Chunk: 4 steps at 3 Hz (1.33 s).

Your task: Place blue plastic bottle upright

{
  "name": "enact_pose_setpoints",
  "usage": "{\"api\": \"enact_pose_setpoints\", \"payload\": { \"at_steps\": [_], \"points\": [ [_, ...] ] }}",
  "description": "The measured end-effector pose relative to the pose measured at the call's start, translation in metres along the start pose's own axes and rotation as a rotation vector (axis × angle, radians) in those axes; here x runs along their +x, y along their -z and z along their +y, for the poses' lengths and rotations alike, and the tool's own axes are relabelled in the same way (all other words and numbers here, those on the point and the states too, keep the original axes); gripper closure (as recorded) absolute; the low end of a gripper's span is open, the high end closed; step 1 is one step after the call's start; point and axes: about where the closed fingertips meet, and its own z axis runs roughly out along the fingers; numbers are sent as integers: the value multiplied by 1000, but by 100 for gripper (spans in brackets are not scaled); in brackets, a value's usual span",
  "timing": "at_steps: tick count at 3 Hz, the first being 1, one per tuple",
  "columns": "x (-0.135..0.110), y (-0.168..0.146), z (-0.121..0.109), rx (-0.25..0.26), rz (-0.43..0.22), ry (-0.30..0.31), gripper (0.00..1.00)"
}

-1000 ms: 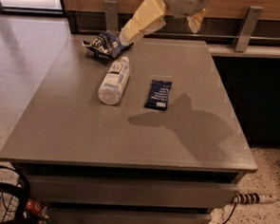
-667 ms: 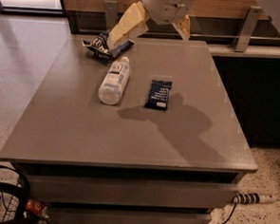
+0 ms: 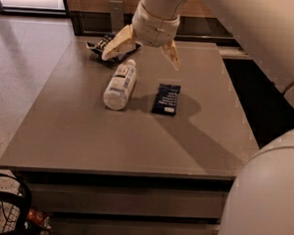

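Note:
The blue plastic bottle (image 3: 120, 84) lies on its side on the grey table (image 3: 86, 135), white cap toward the far edge, base toward me. My gripper (image 3: 142, 53) hangs in the air above the far part of the table, just beyond and slightly right of the bottle's cap. Its two cream fingers (image 3: 116, 43) are spread wide apart and hold nothing. The white arm comes in from the upper right.
A flat dark blue packet (image 3: 167, 99) lies right of the bottle. A blue-and-white snack bag (image 3: 104, 48) lies at the far left, partly behind the left finger. A wooden wall and metal post (image 3: 115, 15) stand behind the table. A black basket (image 3: 2, 205) sits on the floor at lower left.
The gripper has moved left and down toward the bottle's cap, fingers still spread. The view has not shifted. The bottle, packet and bag lie as before.

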Motion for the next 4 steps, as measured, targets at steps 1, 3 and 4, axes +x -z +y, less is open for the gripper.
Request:
{"api": "enact_pose_setpoints", "payload": {
  "at_steps": [1, 3, 4],
  "points": [
    [-7, -25, 0, 15, 44, -94, 0],
    [-13, -25, 5, 44, 34, -94, 0],
    [-27, -34, 21, 106, 44, -75, 0]
  ]
}}
